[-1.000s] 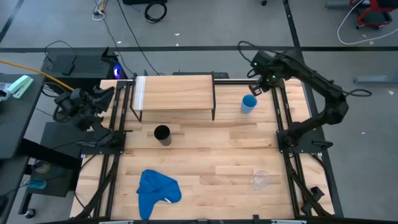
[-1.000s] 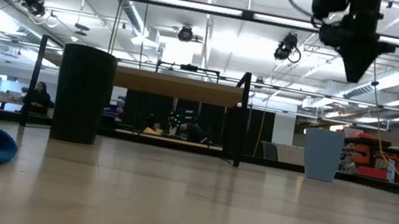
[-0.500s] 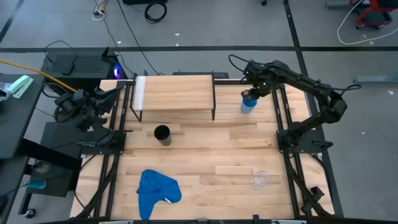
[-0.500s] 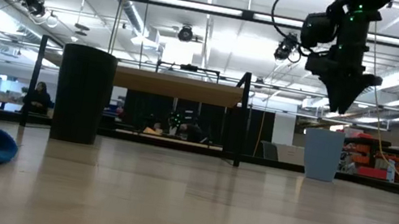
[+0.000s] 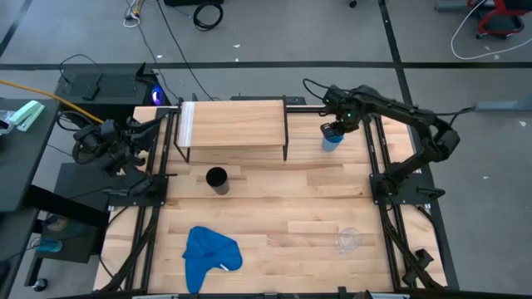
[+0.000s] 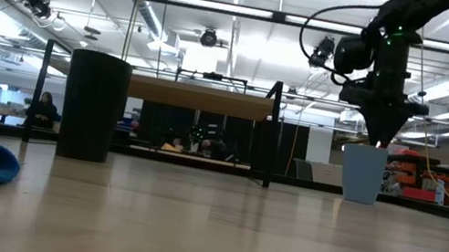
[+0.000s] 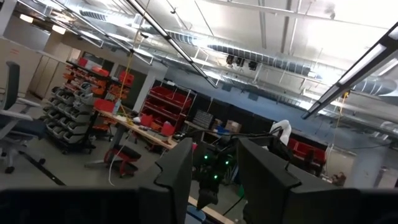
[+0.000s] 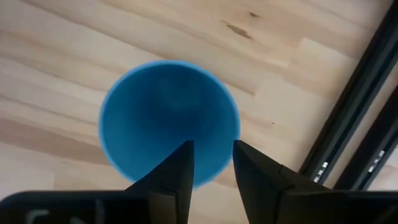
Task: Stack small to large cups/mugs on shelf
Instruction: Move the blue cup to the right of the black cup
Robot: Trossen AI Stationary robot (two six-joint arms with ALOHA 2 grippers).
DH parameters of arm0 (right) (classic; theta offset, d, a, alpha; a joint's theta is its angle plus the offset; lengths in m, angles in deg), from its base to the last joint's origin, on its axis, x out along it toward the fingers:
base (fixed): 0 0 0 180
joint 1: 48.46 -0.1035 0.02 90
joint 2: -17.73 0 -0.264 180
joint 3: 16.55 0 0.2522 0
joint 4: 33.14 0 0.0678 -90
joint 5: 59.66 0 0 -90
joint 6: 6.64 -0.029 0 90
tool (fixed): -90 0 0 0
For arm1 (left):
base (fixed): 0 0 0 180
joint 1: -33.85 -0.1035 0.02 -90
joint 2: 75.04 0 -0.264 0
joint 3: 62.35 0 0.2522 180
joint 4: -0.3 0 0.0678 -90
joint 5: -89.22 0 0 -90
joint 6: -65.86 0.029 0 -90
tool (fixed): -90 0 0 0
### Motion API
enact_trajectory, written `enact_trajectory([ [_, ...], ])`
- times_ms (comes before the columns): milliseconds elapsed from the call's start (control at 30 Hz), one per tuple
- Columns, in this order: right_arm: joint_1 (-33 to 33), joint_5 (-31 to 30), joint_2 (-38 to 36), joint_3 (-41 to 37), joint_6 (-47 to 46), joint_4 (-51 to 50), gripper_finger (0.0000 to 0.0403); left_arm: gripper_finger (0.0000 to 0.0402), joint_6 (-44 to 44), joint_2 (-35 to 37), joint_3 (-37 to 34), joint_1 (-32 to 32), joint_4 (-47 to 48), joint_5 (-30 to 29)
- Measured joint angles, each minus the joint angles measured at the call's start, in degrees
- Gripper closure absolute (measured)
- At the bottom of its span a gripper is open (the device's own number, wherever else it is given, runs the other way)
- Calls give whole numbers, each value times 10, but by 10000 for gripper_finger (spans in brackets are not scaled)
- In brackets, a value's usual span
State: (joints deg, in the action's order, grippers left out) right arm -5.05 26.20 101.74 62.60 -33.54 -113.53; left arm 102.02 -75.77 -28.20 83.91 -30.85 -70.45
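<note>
The right gripper hangs open just above the light-blue cup, which stands on the counter at the shelf's three o'clock. The left gripper waits, open, off the counter's edge at the shelf's nine o'clock. The black cup stands at the shelf's six o'clock; the clear cup is well apart, at about four o'clock.

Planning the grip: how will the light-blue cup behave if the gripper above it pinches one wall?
The light-blue cup looks empty in the right wrist view, so probably light. It stands upright and taller than wide, so an off-centre nudge from the open right gripper might tip it. Its smooth wall may slip.
</note>
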Motion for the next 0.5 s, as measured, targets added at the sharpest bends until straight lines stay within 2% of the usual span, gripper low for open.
enact_trajectory([
  [500,16,-3,-4,-35,-13,41,286,265,-12,0,0,0,12,0],
])
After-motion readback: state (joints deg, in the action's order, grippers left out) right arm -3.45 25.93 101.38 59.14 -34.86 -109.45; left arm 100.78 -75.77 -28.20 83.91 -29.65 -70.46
